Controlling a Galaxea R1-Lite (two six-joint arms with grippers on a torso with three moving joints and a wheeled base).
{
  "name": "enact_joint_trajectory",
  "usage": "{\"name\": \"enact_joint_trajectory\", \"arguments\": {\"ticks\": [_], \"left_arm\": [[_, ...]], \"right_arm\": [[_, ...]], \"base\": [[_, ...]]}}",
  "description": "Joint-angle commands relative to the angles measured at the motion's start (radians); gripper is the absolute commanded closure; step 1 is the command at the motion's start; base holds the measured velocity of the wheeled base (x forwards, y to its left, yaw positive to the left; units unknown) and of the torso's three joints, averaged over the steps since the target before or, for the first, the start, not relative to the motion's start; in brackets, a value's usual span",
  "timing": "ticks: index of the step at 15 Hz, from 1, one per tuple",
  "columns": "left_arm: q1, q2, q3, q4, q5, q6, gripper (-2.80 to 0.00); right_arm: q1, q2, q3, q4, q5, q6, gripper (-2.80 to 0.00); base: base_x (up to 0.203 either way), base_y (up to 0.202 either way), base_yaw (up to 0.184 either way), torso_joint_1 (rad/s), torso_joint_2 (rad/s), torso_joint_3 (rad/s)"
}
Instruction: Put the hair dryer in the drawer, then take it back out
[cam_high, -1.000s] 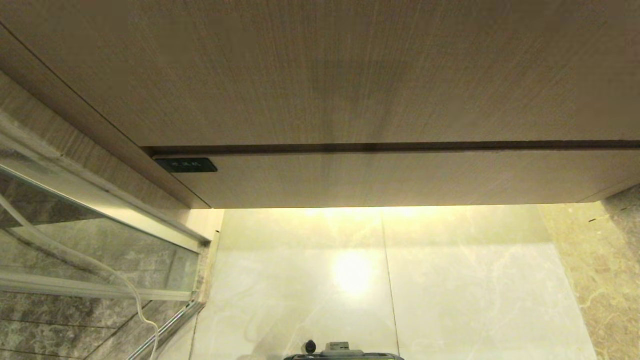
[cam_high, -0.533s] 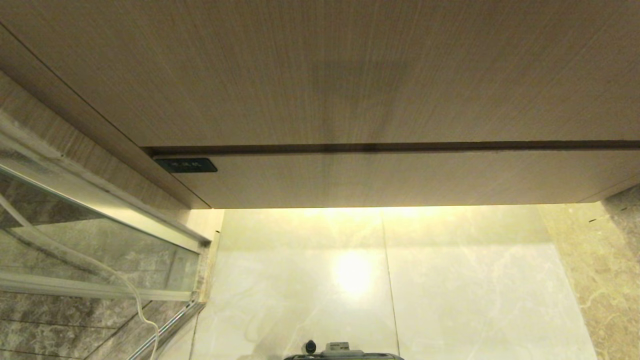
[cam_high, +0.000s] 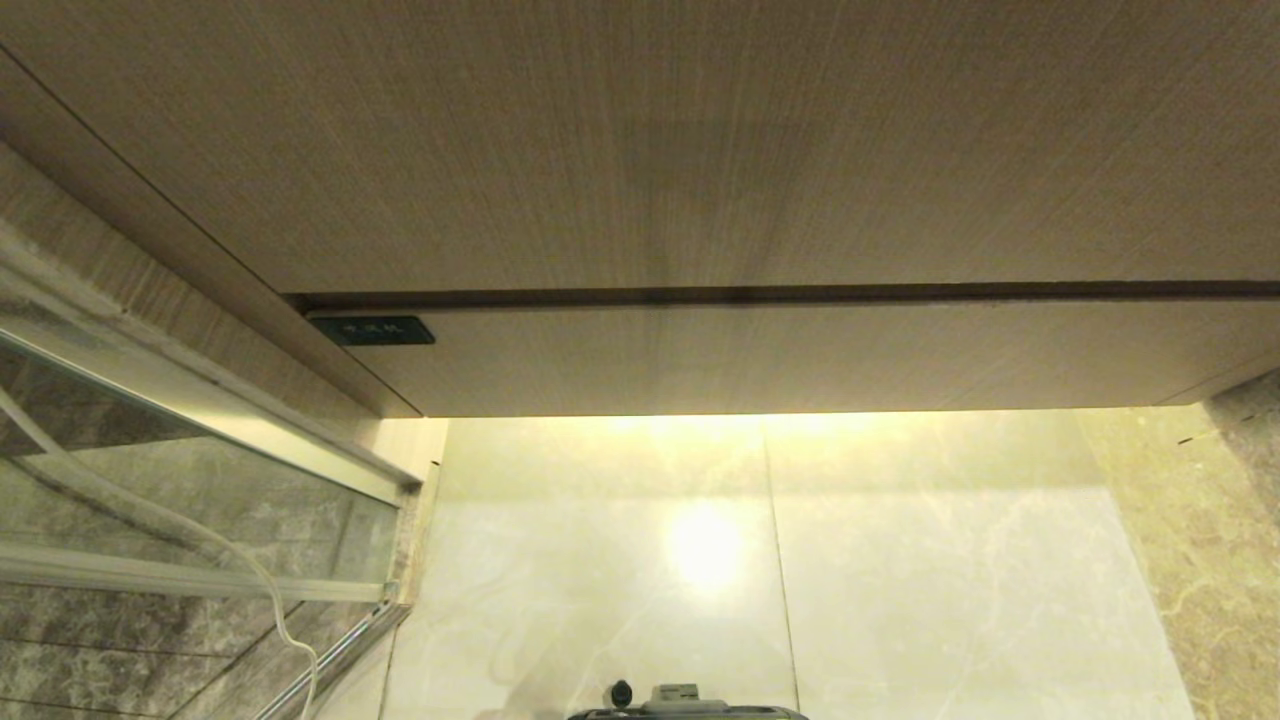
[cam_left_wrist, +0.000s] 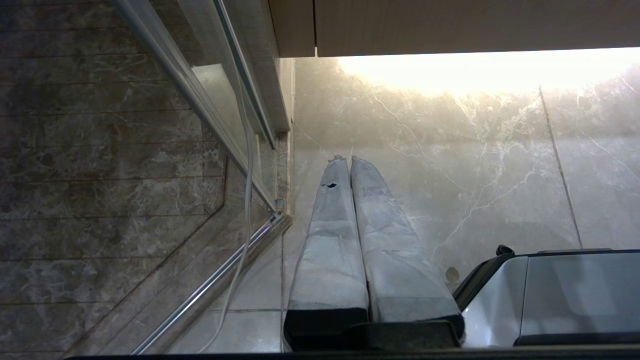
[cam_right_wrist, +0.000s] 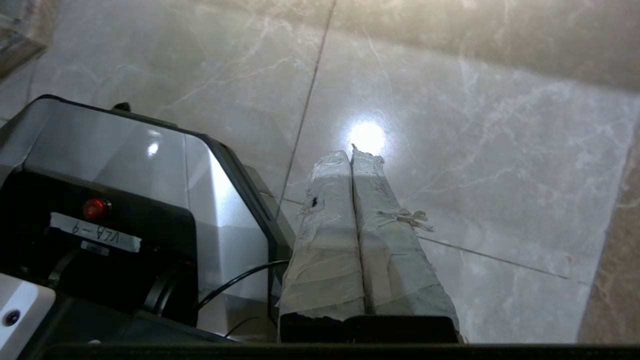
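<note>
The drawer (cam_high: 800, 355) is the wide, shallow wood-grain front with a small dark label (cam_high: 372, 330) at its left end. It stands closed under a taller plain wood panel (cam_high: 650, 150). The hair dryer is out of view. A white cord (cam_high: 268, 592) hangs by the glass at the left; where it ends cannot be seen. Neither arm shows in the head view. My left gripper (cam_left_wrist: 348, 159) hangs low over the floor beside the glass, its taped fingers pressed together and empty. My right gripper (cam_right_wrist: 351, 150) is shut and empty too, above the floor tiles beside my base.
A glass partition in a metal frame (cam_high: 200, 420) with a chrome bar (cam_left_wrist: 220, 285) closes off the left side. Glossy marble floor tiles (cam_high: 900, 580) lie below the drawer. My base (cam_right_wrist: 125, 165) sits between the two arms.
The faint shadow on the tall wood panel has paled. The drawer front, the cord and the glass look the same.
</note>
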Motion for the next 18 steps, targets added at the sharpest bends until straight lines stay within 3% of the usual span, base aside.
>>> {"name": "enact_joint_trajectory", "arguments": {"ticks": [1, 6, 9, 14, 18], "left_arm": [[0.000, -0.002, -0.001, 0.000, 0.000, 0.000, 0.00], [0.000, -0.002, 0.000, 0.000, 0.000, 0.000, 0.00], [0.000, -0.001, -0.001, 0.000, 0.000, 0.000, 0.00], [0.000, -0.002, 0.000, 0.000, 0.000, -0.001, 0.00], [0.000, -0.002, -0.001, 0.000, 0.000, 0.000, 0.00]], "right_arm": [[-0.045, -0.003, -0.002, 0.009, 0.001, -0.007, 0.00], [-0.149, 0.012, -0.005, 0.022, 0.001, -0.011, 0.00], [-0.251, -0.024, -0.004, 0.021, 0.001, -0.011, 0.00], [-0.220, -0.280, 0.002, -0.004, 0.001, -0.009, 0.00], [-0.221, -0.290, 0.004, -0.006, 0.000, 0.052, 0.00]], "base": [[0.000, 0.000, 0.000, 0.000, 0.00, 0.000], [0.000, 0.000, 0.000, 0.000, 0.00, 0.000], [0.000, 0.000, 0.000, 0.000, 0.00, 0.000], [0.000, 0.000, 0.000, 0.000, 0.00, 0.000], [0.000, 0.000, 0.000, 0.000, 0.00, 0.000]]}}
